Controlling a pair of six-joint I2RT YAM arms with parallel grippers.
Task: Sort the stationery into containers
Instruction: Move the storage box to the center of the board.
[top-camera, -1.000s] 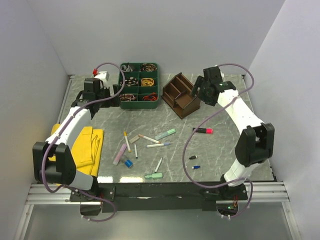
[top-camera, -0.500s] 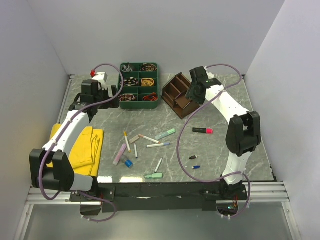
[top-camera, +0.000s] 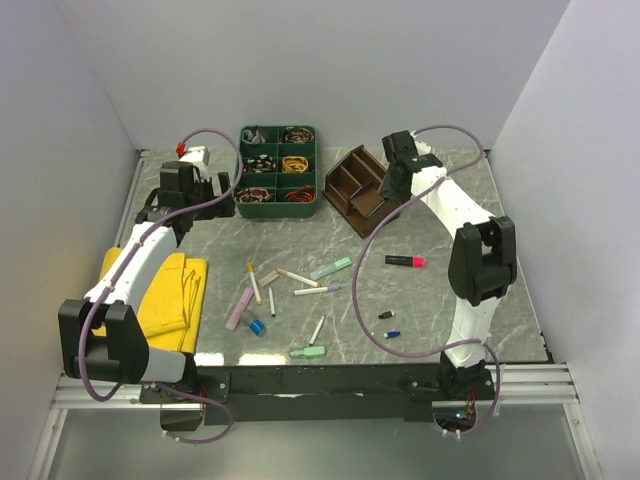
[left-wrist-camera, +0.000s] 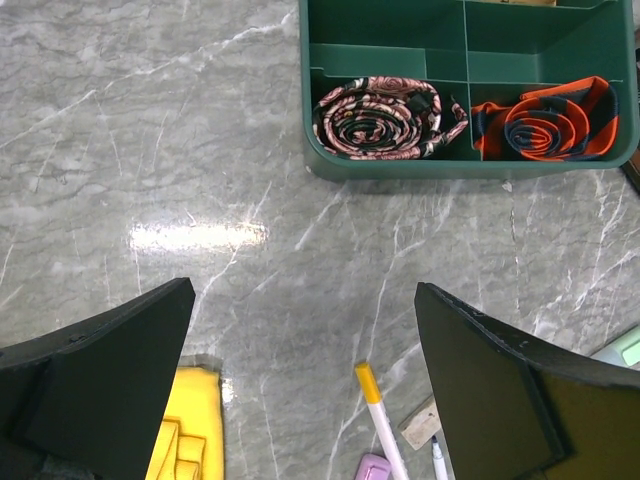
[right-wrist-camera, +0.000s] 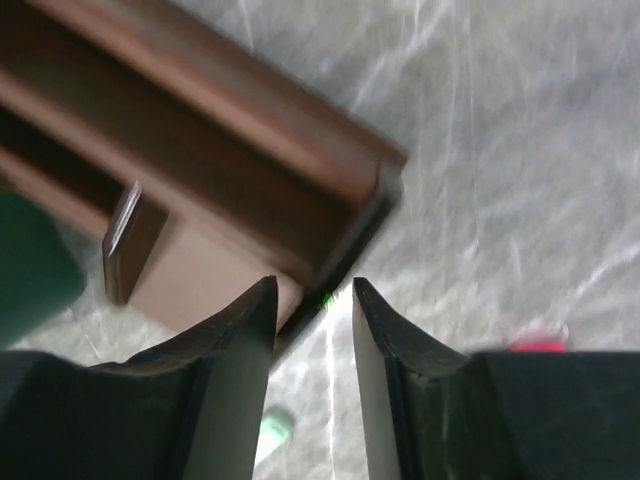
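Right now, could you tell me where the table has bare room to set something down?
Bare marble lies between the green tray, the yellow cloth and the wooden organiser. The centre front is crowded with pens and highlighters.

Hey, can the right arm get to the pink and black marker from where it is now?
Probably yes. The pink and black marker lies alone on the table, nothing over or against it. The right gripper is at a corner of the wooden organiser, so it must pull away first.
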